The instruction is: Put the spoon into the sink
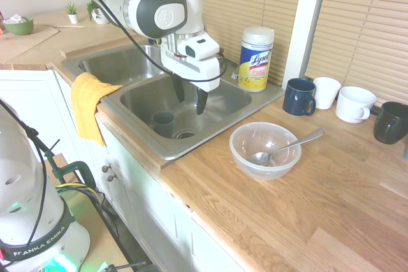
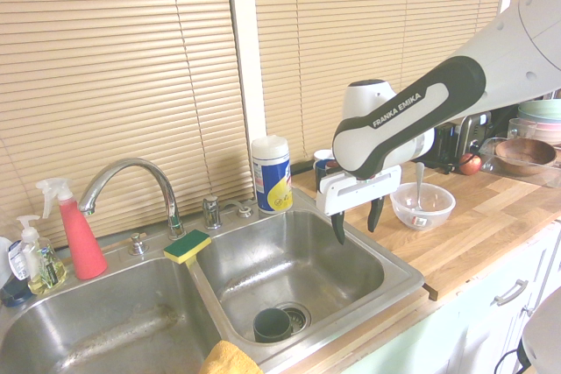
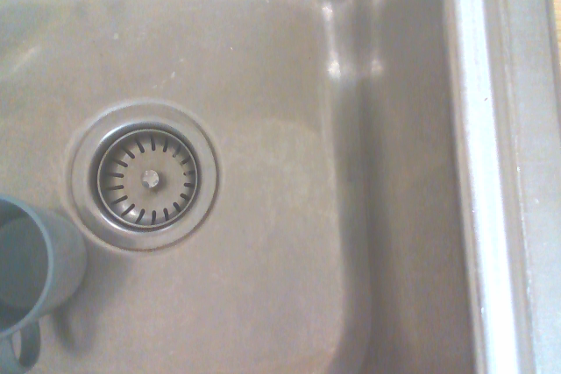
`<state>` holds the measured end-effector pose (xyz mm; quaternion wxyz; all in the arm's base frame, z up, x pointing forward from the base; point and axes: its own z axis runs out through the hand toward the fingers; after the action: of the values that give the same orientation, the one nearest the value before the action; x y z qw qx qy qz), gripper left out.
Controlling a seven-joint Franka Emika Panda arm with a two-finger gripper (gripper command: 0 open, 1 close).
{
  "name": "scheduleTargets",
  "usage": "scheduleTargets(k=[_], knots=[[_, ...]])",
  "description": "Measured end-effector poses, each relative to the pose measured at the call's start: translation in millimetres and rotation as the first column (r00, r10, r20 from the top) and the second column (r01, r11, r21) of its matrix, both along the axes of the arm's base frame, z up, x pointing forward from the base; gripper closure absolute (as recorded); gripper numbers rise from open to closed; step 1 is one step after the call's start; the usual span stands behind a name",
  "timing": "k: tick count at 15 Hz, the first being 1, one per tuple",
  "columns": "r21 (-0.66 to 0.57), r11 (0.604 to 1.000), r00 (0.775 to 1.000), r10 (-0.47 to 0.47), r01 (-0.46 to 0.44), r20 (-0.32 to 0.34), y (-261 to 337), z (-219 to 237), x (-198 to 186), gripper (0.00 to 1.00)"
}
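The spoon (image 1: pixel 282 149) is slim, shiny silver metal, leaning in a clear bowl (image 1: pixel 265 150), its handle over the rim; its head seems to touch the bottom. The sink (image 1: pixel 171 146), stainless steel with two basins, is set into the wooden tabletop (image 1: pixel 287 208), near the bowl.

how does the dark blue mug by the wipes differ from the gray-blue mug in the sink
The dark blue mug stands on the wooden counter; the gray-blue mug sits in the steel basin beside the drain. The first is deep navy, the second a paler, grayish blue. Both have a handle.
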<state>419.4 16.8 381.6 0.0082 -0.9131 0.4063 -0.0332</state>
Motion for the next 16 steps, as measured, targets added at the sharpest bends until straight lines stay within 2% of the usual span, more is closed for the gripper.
scheduleTargets(k=[2, 3, 6, 8, 10, 16], knots=[[0.005, 1.000, 1.000, 0.003, -0.003, 0.004, -0.1, -0.3, 0.5, 0.00], [0.007, 1.000, 1.000, -0.002, 0.001, 0.027, -1.5, 2.5, 2.5, 0.00], [0.023, 0.998, 0.987, -0.061, 0.059, 0.147, -25.1, 32.0, 4.7, 0.00], [0.037, 0.992, 0.966, -0.125, 0.120, 0.225, -51.7, 58.9, -4.7, 0.00], [0.047, 0.984, 0.944, -0.180, 0.173, 0.276, -74.4, 74.7, -19.7, 0.00], [0.049, 0.951, 0.882, -0.303, 0.307, 0.362, -126.8, 78.7, -41.9, 0.00]])
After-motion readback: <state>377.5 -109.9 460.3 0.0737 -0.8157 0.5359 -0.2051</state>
